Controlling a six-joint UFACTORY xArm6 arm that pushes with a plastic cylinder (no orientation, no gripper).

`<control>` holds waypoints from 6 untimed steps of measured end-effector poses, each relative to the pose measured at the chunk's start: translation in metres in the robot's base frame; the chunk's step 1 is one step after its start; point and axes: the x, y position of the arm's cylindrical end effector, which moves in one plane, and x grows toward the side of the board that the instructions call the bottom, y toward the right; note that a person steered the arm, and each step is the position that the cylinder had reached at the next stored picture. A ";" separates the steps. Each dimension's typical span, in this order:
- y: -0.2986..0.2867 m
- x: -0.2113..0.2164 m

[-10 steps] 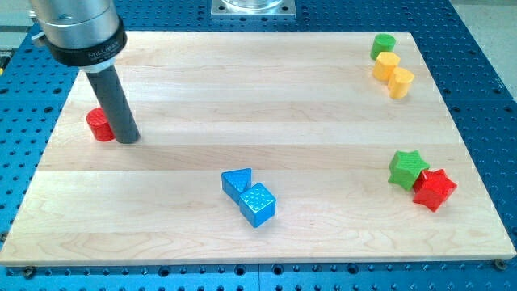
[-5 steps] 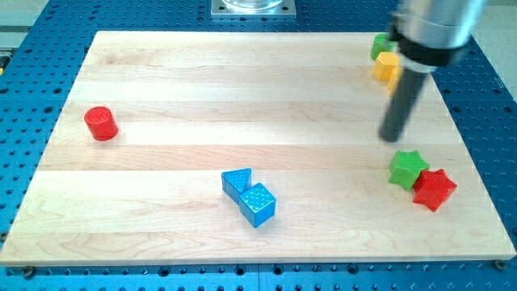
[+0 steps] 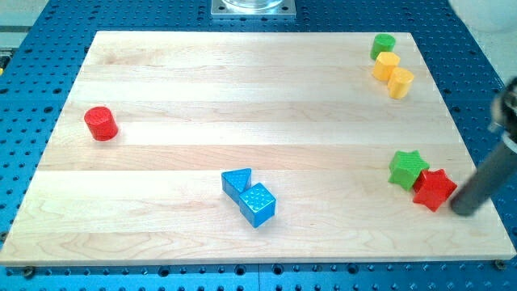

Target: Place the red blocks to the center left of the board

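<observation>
A red cylinder stands at the board's centre left. A red star lies at the lower right, touching a green star on its upper left. My tip rests on the board just right of the red star, close to it or touching it. The dark rod slants up to the view's right edge.
A blue triangle and a blue cube touch each other at the bottom centre. A green cylinder and two yellow blocks cluster at the top right. The wooden board sits on a blue perforated base.
My tip has crossed from beside the red cylinder at the left, past the yellow blocks, down to the right side of the red star. No block has moved.
</observation>
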 end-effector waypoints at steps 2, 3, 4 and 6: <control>-0.077 0.010; -0.150 -0.016; -0.219 -0.060; -0.210 -0.046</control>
